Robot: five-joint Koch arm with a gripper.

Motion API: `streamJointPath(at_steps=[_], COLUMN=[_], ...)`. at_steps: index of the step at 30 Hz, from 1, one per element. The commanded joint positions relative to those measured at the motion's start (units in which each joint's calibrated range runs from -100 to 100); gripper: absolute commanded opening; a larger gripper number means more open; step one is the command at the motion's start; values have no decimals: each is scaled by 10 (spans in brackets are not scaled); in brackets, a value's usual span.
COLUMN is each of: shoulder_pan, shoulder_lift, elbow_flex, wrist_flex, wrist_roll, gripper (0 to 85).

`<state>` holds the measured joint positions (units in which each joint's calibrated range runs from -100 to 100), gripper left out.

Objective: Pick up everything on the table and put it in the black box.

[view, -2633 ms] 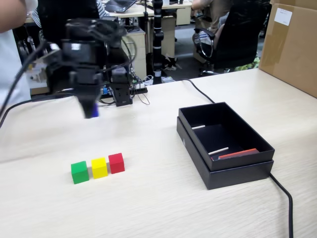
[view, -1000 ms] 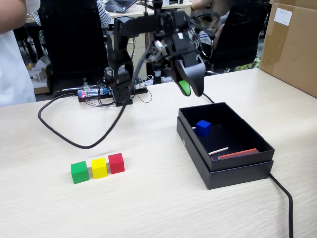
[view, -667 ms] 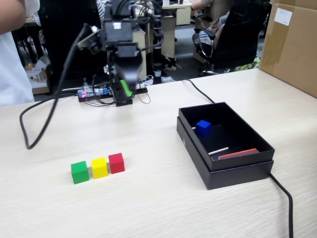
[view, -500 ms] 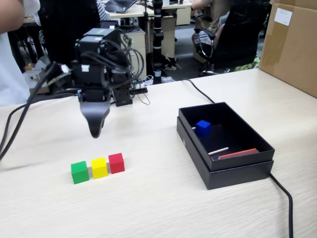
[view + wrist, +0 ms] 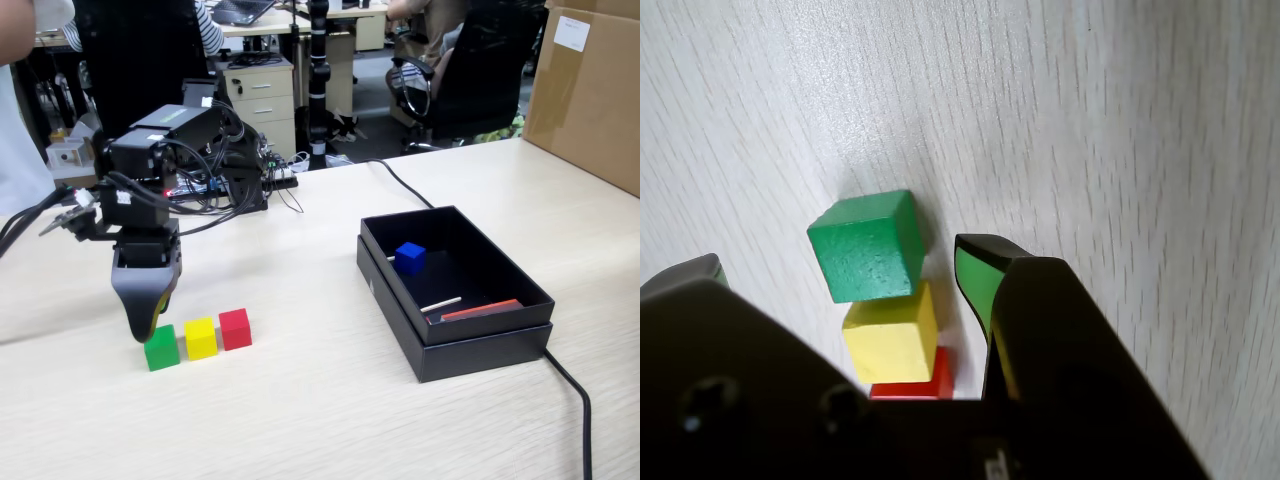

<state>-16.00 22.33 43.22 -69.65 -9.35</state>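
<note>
Three cubes (image 5: 200,339) at seven o'clock on pale wood-grain table (image 5: 300,410); office chairs (image 5: 470,65) at twelve; gripper (image 5: 840,268) spread apart, empty.

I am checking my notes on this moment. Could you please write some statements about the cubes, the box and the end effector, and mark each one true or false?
1. The blue cube lies inside the black box. True.
2. The green cube, yellow cube and red cube stand in a row on the table. True.
3. The end effector holds the yellow cube. False: it is open just above the green cube and holds nothing.
4. The red cube is in the middle of the row. False: the yellow one is.
5. The box is empty. False: it also holds white sticks and a red strip.
</note>
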Motion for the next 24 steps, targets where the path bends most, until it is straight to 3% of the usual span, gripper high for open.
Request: streamJointPath(at_steps=[1,7,10,16,20,24], shoulder_pan=[-3,2,2,0,-7,-1], shoulder_lift=[18,87,99,113,47,-178], elbow_flex=[67,108,113,131,101,7], wrist_flex=[3,2,2,2,2,2], wrist_roll=[-6,-6,-7,-7,-6,-5], gripper=[464,444,391,36,32,33])
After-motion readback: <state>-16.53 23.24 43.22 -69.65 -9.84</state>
